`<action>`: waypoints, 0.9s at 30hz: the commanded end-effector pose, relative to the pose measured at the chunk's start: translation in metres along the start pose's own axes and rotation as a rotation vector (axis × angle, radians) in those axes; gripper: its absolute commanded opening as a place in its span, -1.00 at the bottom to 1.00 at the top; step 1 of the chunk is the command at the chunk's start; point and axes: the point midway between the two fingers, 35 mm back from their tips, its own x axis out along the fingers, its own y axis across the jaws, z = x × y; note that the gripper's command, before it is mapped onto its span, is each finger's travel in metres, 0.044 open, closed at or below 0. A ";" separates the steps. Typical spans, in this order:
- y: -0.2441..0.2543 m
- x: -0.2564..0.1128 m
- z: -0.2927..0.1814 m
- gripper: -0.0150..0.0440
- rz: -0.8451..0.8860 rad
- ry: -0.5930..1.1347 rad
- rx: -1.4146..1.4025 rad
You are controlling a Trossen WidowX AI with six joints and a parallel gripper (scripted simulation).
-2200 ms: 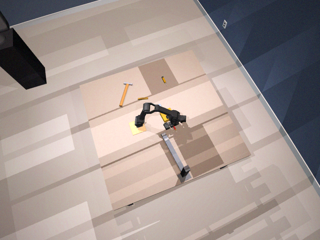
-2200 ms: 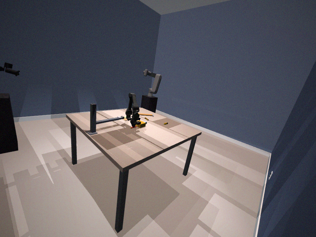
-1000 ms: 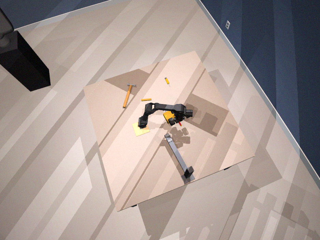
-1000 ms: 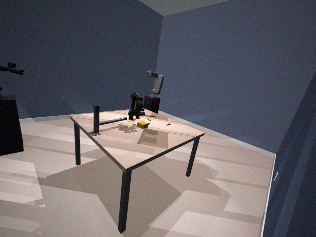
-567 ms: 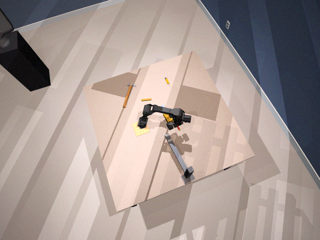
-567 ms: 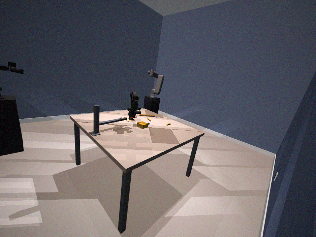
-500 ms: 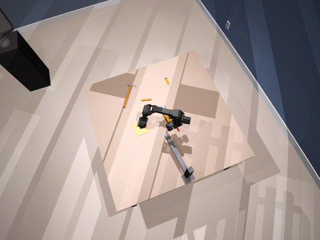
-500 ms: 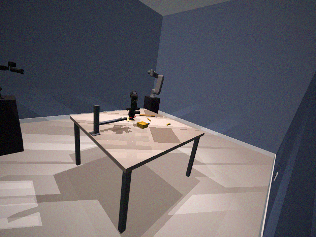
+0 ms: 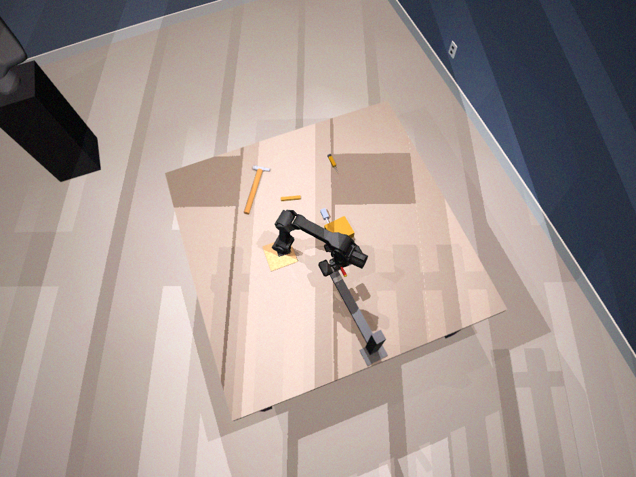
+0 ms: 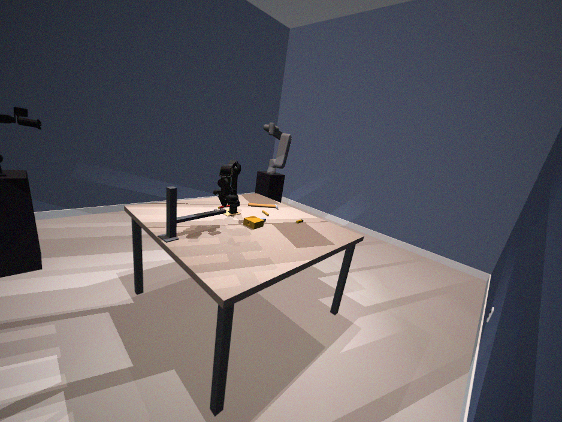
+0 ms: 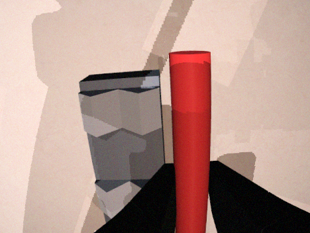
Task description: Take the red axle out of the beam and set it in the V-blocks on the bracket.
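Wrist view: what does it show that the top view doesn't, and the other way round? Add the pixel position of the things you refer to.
Only the wrist view shows the red axle's (image 9: 343,271) (image 11: 191,116) flat end face and both black fingers around it.

Only the top view shows the hammer (image 9: 254,190) and the yellow block (image 9: 341,226).

Both show the axle and part of the grey bracket (image 9: 352,303) (image 11: 122,112).

We seem to be in a robot lab.
A black arm (image 9: 310,228) (image 10: 230,181) stands on our table (image 9: 287,359) (image 10: 272,272), with a hammer (image 9: 254,190) (image 10: 262,205); beyond it in the exterior view, a grey arm (image 10: 283,150) tops a far pedestal (image 10: 269,185), and another dark arm (image 10: 27,121) shows at left.
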 end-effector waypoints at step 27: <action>0.031 0.017 -0.009 -0.31 0.000 -0.002 -0.004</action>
